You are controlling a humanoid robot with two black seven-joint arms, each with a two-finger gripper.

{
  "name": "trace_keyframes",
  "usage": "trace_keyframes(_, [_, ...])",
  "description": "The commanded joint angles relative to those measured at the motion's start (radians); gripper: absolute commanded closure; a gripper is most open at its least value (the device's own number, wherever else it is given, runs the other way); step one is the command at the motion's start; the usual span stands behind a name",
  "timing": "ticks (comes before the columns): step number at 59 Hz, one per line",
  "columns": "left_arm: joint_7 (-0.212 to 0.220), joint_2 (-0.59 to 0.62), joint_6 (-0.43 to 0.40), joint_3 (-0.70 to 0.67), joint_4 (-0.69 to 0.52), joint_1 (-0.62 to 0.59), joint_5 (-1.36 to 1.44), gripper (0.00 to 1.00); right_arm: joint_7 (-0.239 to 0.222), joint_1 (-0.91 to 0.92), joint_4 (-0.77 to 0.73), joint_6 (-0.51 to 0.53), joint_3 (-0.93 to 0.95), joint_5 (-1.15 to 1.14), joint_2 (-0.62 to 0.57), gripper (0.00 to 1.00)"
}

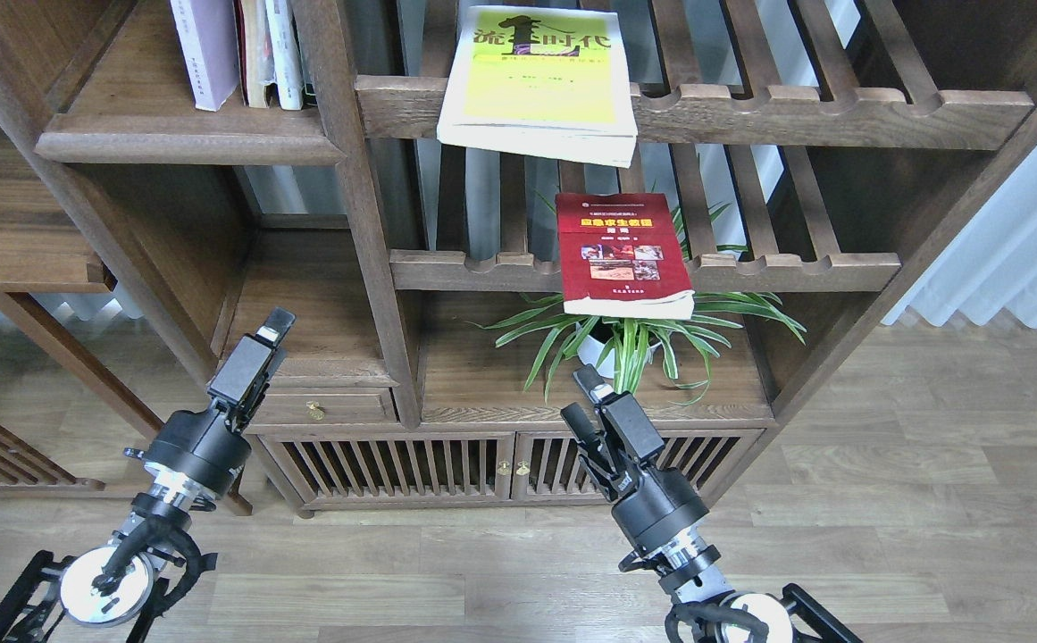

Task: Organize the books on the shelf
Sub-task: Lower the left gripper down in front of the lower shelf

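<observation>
Standing upright on the shelf (188, 134), at the top left of the bookcase, the lavender book (205, 49) has its spine facing out, with a few thinner books (270, 49) touching its right side. The post (353, 205) of the bookcase serves as the landmark for everything else. Right of the post, the yellow book (540, 80) lies flat, cover up, on the upper rack (804, 112), its front edge overhanging the scalloped rail. Below that, also right of the post, the red book (623, 254) lies cover up on the lower rack (786, 268), its near end sticking out past the rail and over the plant (634, 335). The plant sits on the solid board right of the post's foot, its leaves spreading under the red book.

Left of the post and low down, the left gripper (268, 330) points up toward the small board above the drawer (321, 406); it holds nothing, and seen edge-on its jaws cannot be told as released or clenched. Right of the post and just below the plant, the right gripper (579, 397) is raised in front of the slatted doors (447, 464), jaws released with a clear gap between the two fingers, touching no book.
</observation>
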Motion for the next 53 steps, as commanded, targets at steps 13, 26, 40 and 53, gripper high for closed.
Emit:
trace_keyframes(13, [-0.059, 0.0, 0.0, 0.056, 0.074, 0.003, -0.175, 0.01, 0.001, 0.003, 0.0, 0.0, 0.002, 0.002, 0.0, 0.01])
trace_keyframes(26, [-0.126, 0.0, 0.0, 0.189, 0.089, 0.073, -0.249, 0.01, 0.001, 0.006, 0.0, 0.0, 0.002, 0.0, 0.0, 0.01])
trace_keyframes(40, [-0.139, 0.0, 0.0, 0.232, 0.091, 0.161, -0.219, 0.01, 0.004, 0.035, -0.037, 0.0, 0.015, 0.002, 0.0, 0.01])
trace_keyframes(53, [-0.139, 0.0, 0.0, 0.229, 0.072, 0.158, -0.221, 0.01, 0.006, 0.104, -0.175, 0.0, 0.014, 0.003, 0.0, 0.01])
